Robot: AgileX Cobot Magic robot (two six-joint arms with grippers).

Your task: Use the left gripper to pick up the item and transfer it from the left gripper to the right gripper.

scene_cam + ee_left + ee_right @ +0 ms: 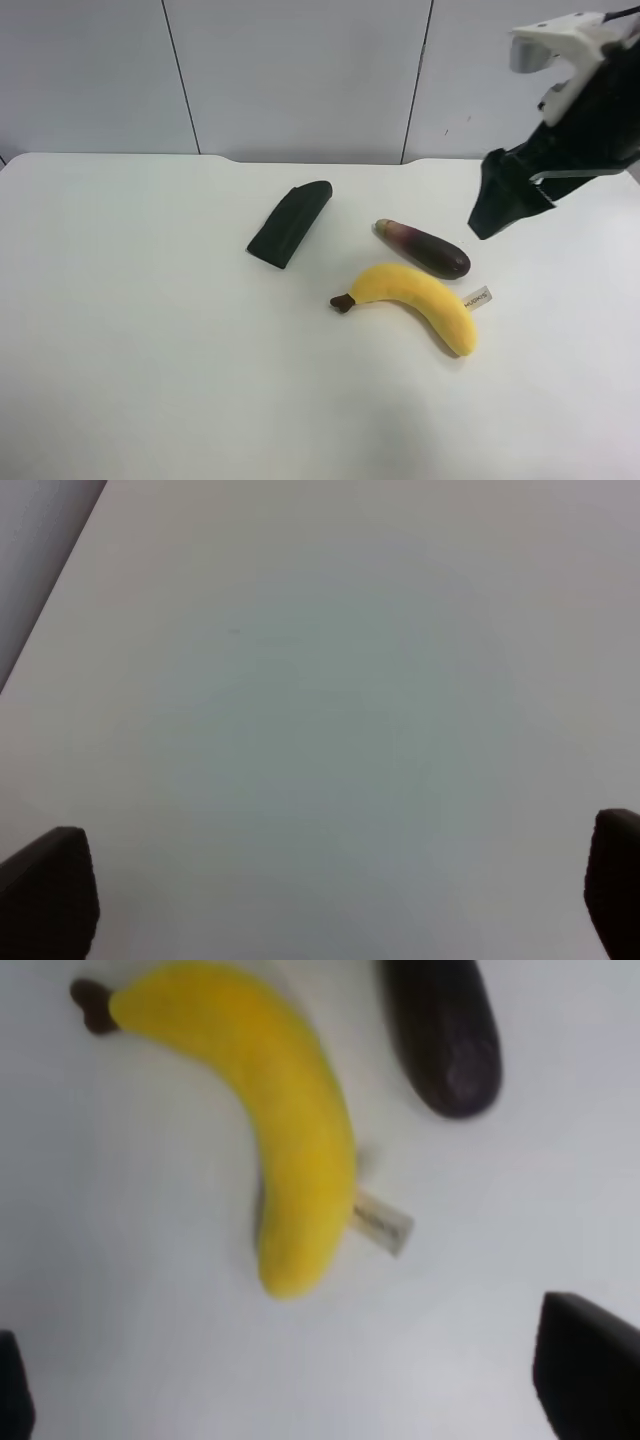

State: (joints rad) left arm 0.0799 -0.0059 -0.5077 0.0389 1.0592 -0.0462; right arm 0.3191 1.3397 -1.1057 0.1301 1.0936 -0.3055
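The yellow plush banana [420, 300] lies on the white table [150, 350], brown stem toward the exterior high view's left and white tag [478, 298] at its other end. It also shows in the right wrist view [290, 1130], free and untouched. My right gripper [492, 212], on the arm with the white bracket, hangs open above the table beyond the banana's tag end; its two fingertips [590, 1370] stand wide apart around nothing. My left gripper [330, 885] is open over bare table, with no object near. It is out of the exterior high view.
A dark purple eggplant [425, 248] lies just behind the banana, close to it, and shows in the right wrist view [445, 1040]. A dark green cucumber [290, 225] lies further toward the exterior high view's left. A grey panelled wall [300, 70] runs behind the table.
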